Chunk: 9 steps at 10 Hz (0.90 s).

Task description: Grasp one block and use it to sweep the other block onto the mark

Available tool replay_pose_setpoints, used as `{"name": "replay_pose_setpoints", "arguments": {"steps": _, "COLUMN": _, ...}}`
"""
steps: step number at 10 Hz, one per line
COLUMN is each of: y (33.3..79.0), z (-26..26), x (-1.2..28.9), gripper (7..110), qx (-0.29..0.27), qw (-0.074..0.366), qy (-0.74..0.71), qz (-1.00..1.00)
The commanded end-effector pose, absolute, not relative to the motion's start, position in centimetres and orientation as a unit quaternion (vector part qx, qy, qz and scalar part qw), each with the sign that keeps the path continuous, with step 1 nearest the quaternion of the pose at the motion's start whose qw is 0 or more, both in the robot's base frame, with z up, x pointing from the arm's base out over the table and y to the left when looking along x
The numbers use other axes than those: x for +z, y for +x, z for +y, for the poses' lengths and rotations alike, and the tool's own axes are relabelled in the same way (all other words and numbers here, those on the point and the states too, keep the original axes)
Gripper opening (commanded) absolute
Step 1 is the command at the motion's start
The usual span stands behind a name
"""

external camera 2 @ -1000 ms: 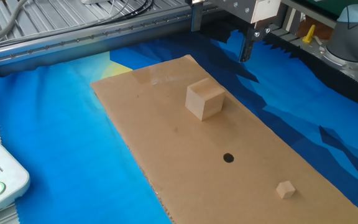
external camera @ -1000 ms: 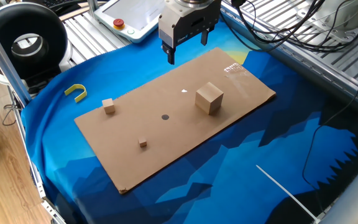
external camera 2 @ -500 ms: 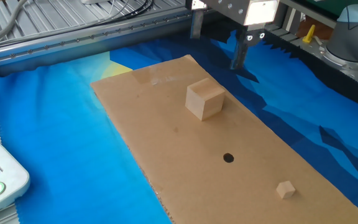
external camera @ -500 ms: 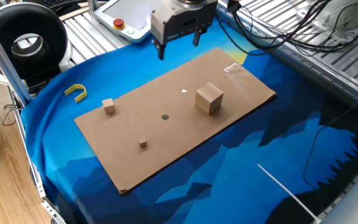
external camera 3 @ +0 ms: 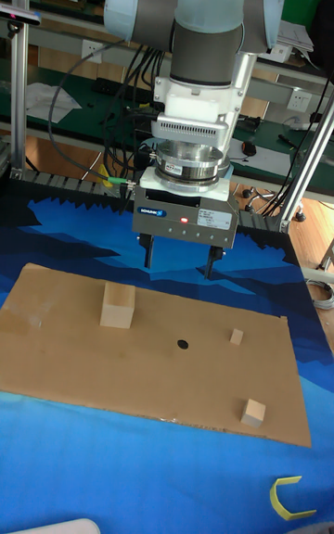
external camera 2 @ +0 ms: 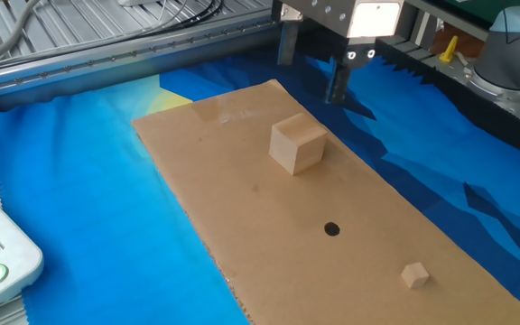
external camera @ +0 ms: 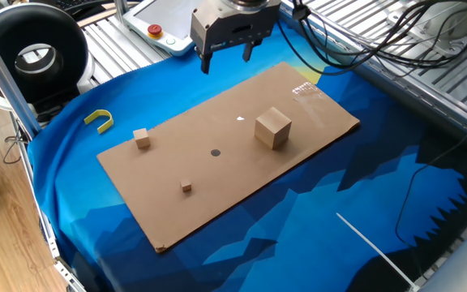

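Now | claw [external camera: 224,60] wide, empty, has drifted along the board's [external camera: 323,122] far edge toward the mid cube's [external camera: 142,139] side | tiny cube [external camera: 186,186] sits near the dot [external camera: 215,152], apart | grasp not yet begun
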<state>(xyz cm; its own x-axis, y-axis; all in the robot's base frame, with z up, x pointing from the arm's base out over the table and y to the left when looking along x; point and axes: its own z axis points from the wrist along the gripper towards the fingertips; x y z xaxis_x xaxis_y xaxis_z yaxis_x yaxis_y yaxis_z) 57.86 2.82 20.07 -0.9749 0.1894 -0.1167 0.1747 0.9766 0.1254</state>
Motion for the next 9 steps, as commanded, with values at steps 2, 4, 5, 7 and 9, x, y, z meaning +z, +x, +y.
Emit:
{"name": "replay_pose_setpoints", "arguments": {"steps": 2, "y": 58.08, "z": 3.07, "x": 20.24, "gripper": 7, "qx": 0.064, "qw": 0.068, "qy": 0.098, "qz": 0.991}}
{"name": "replay_pose_setpoints", "arguments": {"steps": 4, "y": 58.04, "z": 3.01, "x": 20.22, "gripper": 7, "qx": 0.063, "qw": 0.067, "qy": 0.098, "qz": 0.991}}
{"name": "replay_pose_setpoints", "arguments": {"steps": 5, "y": 58.00, "z": 3.01, "x": 20.21, "gripper": 7, "qx": 0.063, "qw": 0.066, "qy": 0.097, "qz": 0.991}}
{"name": "replay_pose_setpoints", "arguments": {"steps": 7, "y": 57.77, "z": 2.84, "x": 20.14, "gripper": 7, "qx": 0.058, "qw": 0.062, "qy": 0.096, "qz": 0.992}}
{"name": "replay_pose_setpoints", "arguments": {"steps": 9, "y": 57.38, "z": 2.62, "x": 20.06, "gripper": 7, "qx": 0.051, "qw": 0.055, "qy": 0.090, "qz": 0.993}}
